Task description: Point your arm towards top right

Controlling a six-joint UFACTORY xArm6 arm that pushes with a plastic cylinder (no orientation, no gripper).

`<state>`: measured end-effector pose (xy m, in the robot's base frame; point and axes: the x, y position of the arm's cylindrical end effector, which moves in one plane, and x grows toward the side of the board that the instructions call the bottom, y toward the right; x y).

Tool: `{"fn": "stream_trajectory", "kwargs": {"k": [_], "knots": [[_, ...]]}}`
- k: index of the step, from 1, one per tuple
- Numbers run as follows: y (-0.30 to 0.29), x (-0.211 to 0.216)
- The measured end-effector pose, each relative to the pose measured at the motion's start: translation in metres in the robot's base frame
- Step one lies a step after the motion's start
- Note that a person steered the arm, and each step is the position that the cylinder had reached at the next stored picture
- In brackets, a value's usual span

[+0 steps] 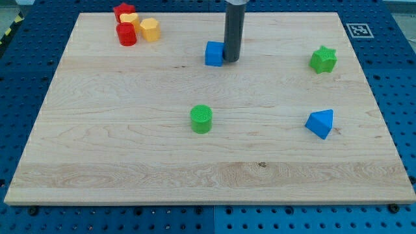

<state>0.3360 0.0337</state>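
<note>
My dark rod comes down from the view's top centre, and my tip (pixel 231 60) rests on the board right beside the blue cube (pixel 214 54), touching or nearly touching its right side. A green star block (pixel 323 60) lies to the right of my tip, near the board's right edge. A green cylinder (pixel 201 119) stands below the tip at mid-board. A blue triangular block (pixel 320 123) lies at the lower right.
A cluster sits at the board's top left: a red star-like block (pixel 123 10), a yellow block (pixel 129 19), a yellow hexagonal block (pixel 150 29) and a red cylinder (pixel 127 34). The wooden board (pixel 130 162) lies on a blue perforated table, with a fiducial tag (pixel 358 29) beyond its top right corner.
</note>
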Motion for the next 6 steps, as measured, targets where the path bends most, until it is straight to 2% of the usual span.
{"fn": "stream_trajectory", "kwargs": {"k": [3,5,6], "knots": [[-0.012,-0.021],[0.058,-0.066],[0.131,-0.066]]}}
